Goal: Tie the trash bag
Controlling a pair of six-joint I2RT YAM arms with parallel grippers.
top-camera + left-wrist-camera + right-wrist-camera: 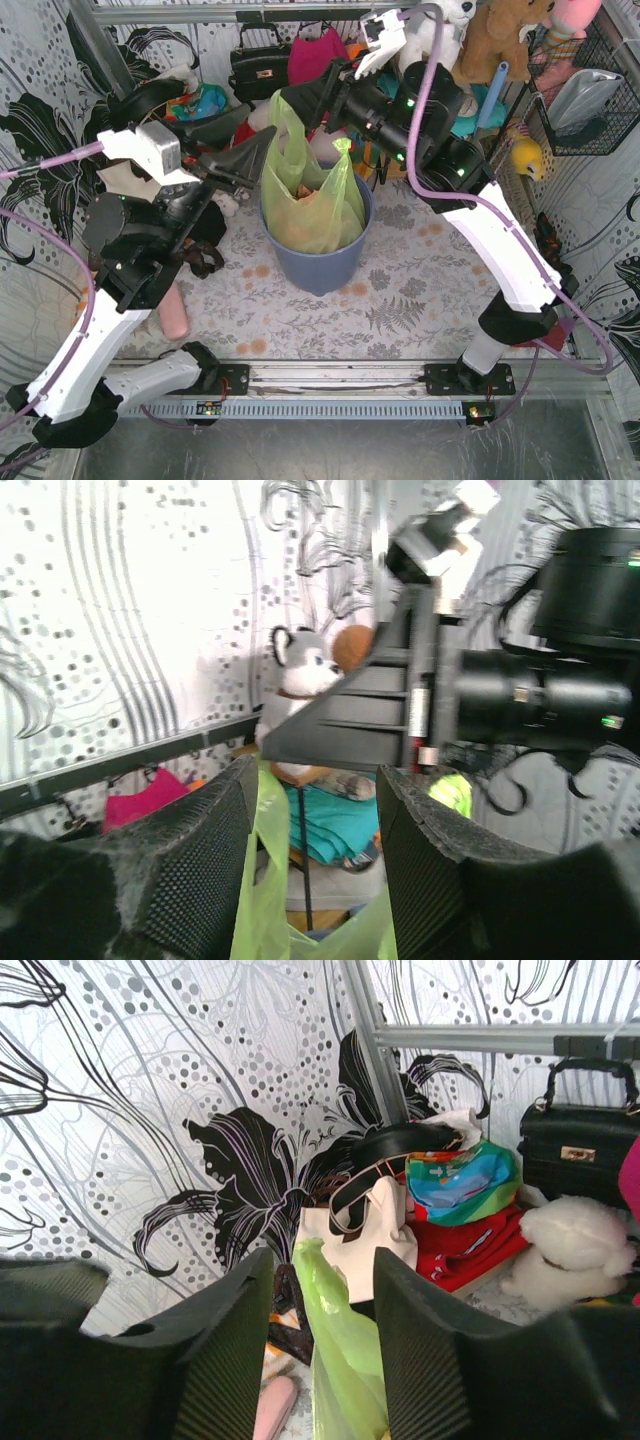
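Left arm [90,340] rises from its 7 o'clock base, elbow bent, with the left hand [262,148] pointing toward 2 o'clock. Right arm [510,250] rises from its 5 o'clock base and folds over, right hand [293,100] pointing toward 9 o'clock. Both hands have fingers parted, tips near each other, held high.

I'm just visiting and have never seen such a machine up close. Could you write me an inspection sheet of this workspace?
Surface: table with flowered cover, orange-brown spots.
Job's things: trash bag standing in the bin, handles up, not tied.
Clutter: handbag, plush toys, coloured cloth at the back.
Claws: left claw and right claw open, both near the same bag handle.
Cables: purple cables draped along both arms.
Surroundings: black-and-white patterned walls, wire basket.
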